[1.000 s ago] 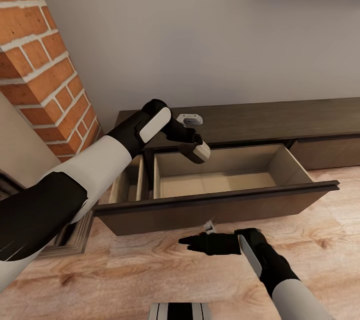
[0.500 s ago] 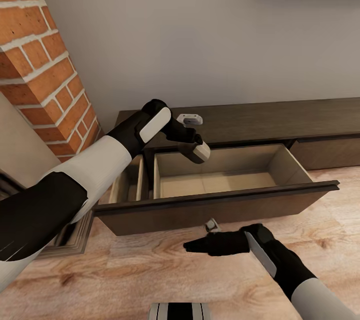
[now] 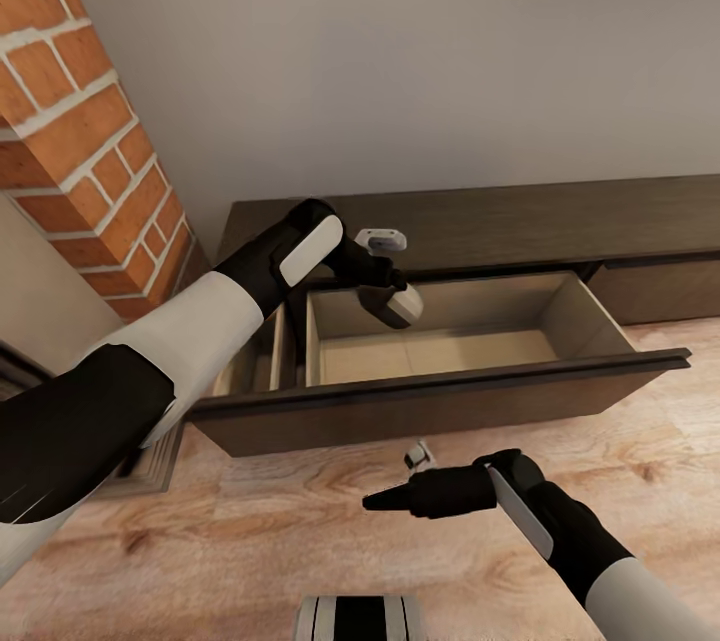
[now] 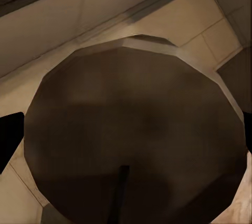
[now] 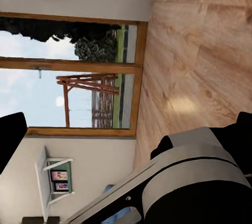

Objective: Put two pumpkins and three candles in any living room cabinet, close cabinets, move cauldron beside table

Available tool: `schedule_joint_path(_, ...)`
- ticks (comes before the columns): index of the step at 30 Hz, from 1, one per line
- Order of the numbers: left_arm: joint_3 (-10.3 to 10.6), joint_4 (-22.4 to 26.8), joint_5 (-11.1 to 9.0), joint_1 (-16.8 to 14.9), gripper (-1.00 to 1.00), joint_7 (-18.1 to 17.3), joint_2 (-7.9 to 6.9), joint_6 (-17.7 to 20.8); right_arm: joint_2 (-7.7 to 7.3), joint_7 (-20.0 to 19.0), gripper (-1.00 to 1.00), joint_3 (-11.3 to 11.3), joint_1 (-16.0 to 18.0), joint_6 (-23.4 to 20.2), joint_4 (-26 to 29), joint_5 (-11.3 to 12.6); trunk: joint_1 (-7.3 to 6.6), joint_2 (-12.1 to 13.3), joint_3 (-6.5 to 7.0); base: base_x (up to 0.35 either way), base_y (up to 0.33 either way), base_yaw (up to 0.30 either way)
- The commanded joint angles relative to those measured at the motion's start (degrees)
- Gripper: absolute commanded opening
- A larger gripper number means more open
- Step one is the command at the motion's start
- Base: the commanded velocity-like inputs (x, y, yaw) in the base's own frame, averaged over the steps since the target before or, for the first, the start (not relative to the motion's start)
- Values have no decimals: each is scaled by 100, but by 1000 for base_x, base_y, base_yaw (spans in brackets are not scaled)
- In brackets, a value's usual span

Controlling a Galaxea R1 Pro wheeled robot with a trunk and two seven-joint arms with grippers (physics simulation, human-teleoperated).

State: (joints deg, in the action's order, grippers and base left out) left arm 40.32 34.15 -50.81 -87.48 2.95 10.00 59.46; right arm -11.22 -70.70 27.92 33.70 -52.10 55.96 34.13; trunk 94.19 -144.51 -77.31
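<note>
— Holding what, and where?
— Left gripper [image 3: 392,293] clamps a candle [image 3: 398,304], fingers closed on its sides, tilted, directly above the open drawer [image 3: 440,356] of the cabinet [image 3: 520,221]. The candle's [image 4: 139,140] long axis points down towards the tan drawer floor.
— Obstructions?
— None visible; drawer walls stand clear of it, so a straight descent should do.
— Right arm?
— Right gripper [image 3: 385,498] hangs over the plank floor [image 3: 260,531], in front of the drawer front; fingers are spread apart, empty.
</note>
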Motion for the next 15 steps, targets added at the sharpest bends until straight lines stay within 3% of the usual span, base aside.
schedule_joint_path(1,10,3,-61,-6,-100,24,0,11,-9,6,100,56,5,-35,15,32,1,-4,-27,0,0,0)
schedule_joint_path(3,46,67,-171,-6,-100,16,0,17,-17,12,100,132,5,-36,36,32,6,-6,-71,0,0,0)
schedule_joint_path(5,213,190,-282,-6,-100,11,0,20,-14,22,100,154,5,-37,42,32,11,-9,-115,0,0,0)
schedule_joint_path(7,526,368,-502,-6,-100,-2,0,21,-14,34,100,164,5,-37,44,32,16,-12,-160,0,0,0)
schedule_joint_path(8,708,477,-666,-6,-100,-6,0,19,-15,39,100,166,5,-37,45,32,19,-13,-182,0,0,0)
schedule_joint_path(9,1324,801,-1287,-6,-100,14,0,11,-18,46,100,169,5,-37,46,32,19,-13,-182,0,0,0)
schedule_joint_path(15,1526,934,-1476,-6,-100,31,0,12,-18,61,100,170,5,-37,46,32,19,-13,-182,0,0,0)
